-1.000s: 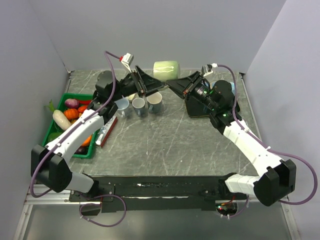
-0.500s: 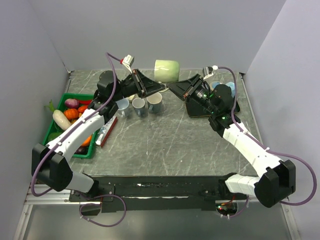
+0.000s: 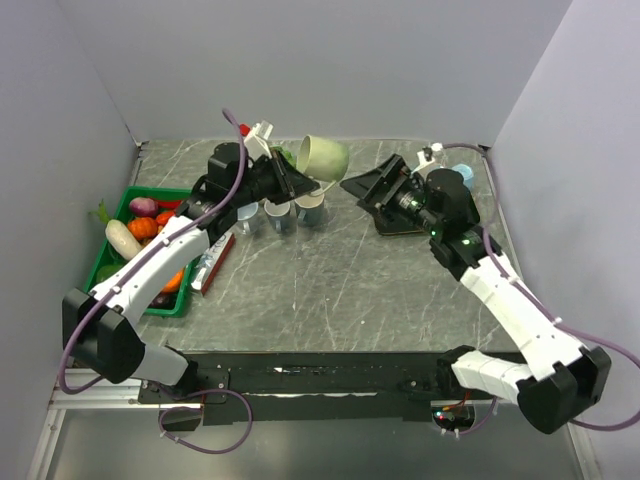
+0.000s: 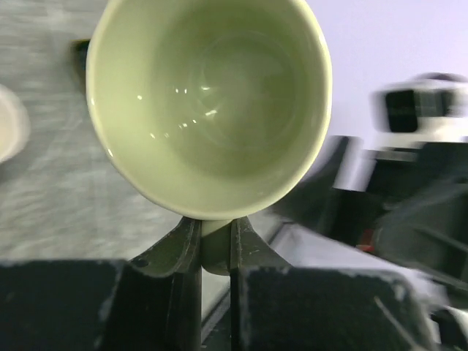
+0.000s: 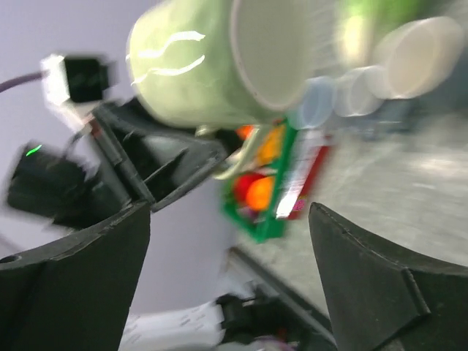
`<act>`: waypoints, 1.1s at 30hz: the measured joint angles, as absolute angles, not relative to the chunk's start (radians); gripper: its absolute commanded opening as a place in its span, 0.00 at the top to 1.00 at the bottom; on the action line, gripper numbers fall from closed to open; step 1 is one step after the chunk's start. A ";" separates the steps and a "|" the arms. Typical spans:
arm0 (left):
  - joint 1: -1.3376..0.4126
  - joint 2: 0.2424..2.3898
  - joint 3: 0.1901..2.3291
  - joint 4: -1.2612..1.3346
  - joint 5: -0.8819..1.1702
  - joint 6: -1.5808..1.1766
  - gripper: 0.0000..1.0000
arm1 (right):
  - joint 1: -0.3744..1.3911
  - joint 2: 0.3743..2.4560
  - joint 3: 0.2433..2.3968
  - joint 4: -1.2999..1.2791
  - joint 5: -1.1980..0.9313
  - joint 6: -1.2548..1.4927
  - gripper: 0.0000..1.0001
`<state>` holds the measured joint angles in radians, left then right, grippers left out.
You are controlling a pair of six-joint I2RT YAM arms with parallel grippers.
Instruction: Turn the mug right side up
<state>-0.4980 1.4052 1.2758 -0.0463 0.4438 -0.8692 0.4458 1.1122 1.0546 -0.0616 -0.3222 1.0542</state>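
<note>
Surface (image 3: 330, 290): grey, marbled.
Mug (image 4: 208, 95): probably rigid, slick, breakable.
Left hand (image 4: 215, 238): is pinching the handle (image 4: 216, 257), likely the safest hold.
Right hand (image 5: 228, 219): is hanging spread, empty.

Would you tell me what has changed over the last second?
The left gripper closed on the handle of the mug. The right gripper opened, let the mug go and drew back to the right. The mug, carried by the left alone, has tipped and come slightly nearer. The cups and the bin stayed put.
</note>
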 measured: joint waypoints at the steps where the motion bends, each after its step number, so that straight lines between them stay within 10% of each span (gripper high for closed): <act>1: -0.509 1.405 1.281 -0.082 0.401 -0.833 0.99 | 0.446 1.100 1.082 -0.142 -0.273 1.024 0.03; 13: -0.757 1.516 1.403 -0.345 0.000 -0.606 0.99 | 0.430 0.995 1.235 -0.687 0.298 0.816 0.00; 33: -0.878 2.048 1.645 -0.460 -0.376 -0.550 0.99 | 0.208 1.031 1.184 -0.842 0.206 0.822 0.00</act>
